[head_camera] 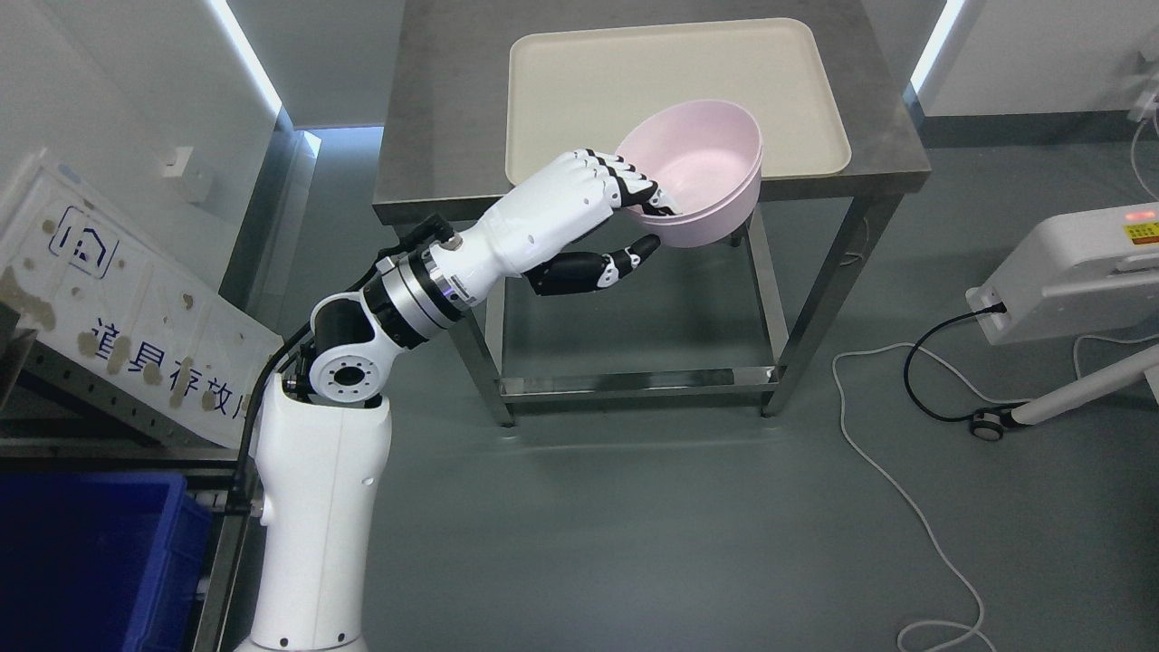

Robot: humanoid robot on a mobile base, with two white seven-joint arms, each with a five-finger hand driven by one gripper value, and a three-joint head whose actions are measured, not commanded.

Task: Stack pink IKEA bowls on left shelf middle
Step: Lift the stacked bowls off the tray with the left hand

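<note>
Four fingers of the left hand are hooked over the near rim of the pink bowl and lie inside it, while the thumb is pressed against the outer wall from below, so the rim is pinched between them. Only one bowl wall can be clearly made out; a second rim line is seen along the right side, but whether two bowls are nested cannot be told. The bowl is held tilted, with its opening turned toward the camera, and it is lifted off the surface at the front edge of the grey table. Part of the bowl is seen in front of the cream tray, which is laid on the table top. The left arm is stretched from the lower left up to the table. A blue crate is seen at the bottom left corner, beside a white board with printed signs. A white cable is laid across the floor on the right
</note>
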